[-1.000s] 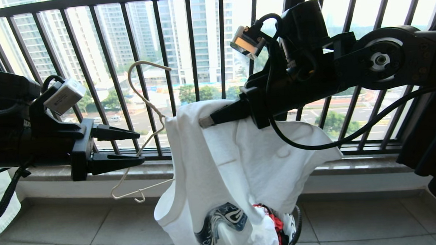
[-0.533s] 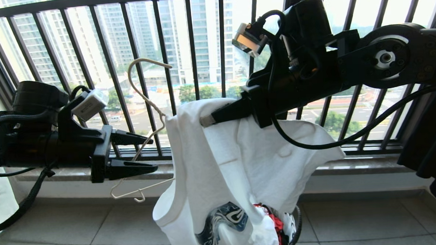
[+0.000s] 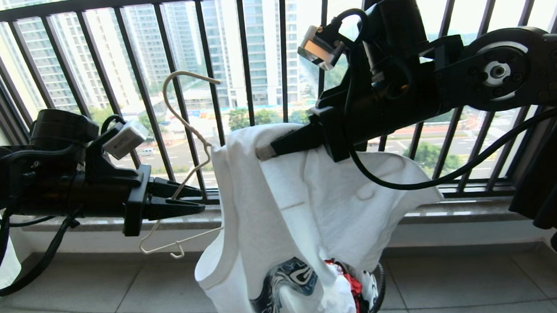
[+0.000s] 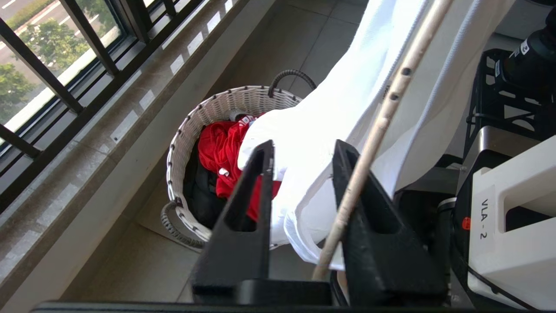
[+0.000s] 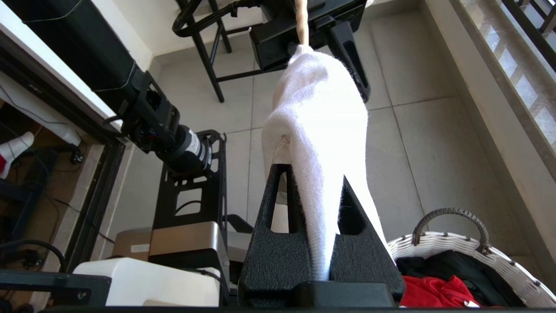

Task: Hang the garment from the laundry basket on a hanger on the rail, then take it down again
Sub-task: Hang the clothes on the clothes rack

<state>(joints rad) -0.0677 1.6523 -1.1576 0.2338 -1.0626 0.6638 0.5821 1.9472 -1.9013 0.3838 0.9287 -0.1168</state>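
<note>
The white garment (image 3: 300, 208) hangs from my right gripper (image 3: 264, 152), which is shut on a fold of its cloth (image 5: 321, 121) above the laundry basket (image 4: 217, 108). The cream wire hanger (image 3: 186, 128) sits partly inside the shirt, with its hook and one shoulder sticking out to the left. My left gripper (image 3: 201, 201) reaches in level from the left. Its jaws stand narrowly open around the hanger's wire (image 4: 382, 117), which lies against one finger (image 4: 347, 174). The rail is out of view.
The black window railing (image 3: 244, 58) and a stone sill (image 3: 453, 214) run close behind. Red and black clothes (image 4: 221, 148) fill the basket. A dark garment (image 3: 556, 185) hangs at the right edge. My base (image 5: 186, 243) stands beside the basket on the tiled floor.
My left arm has moved right to the hanger, and its wide-open jaws have narrowed around the wire. The right gripper and shirt have barely shifted.
</note>
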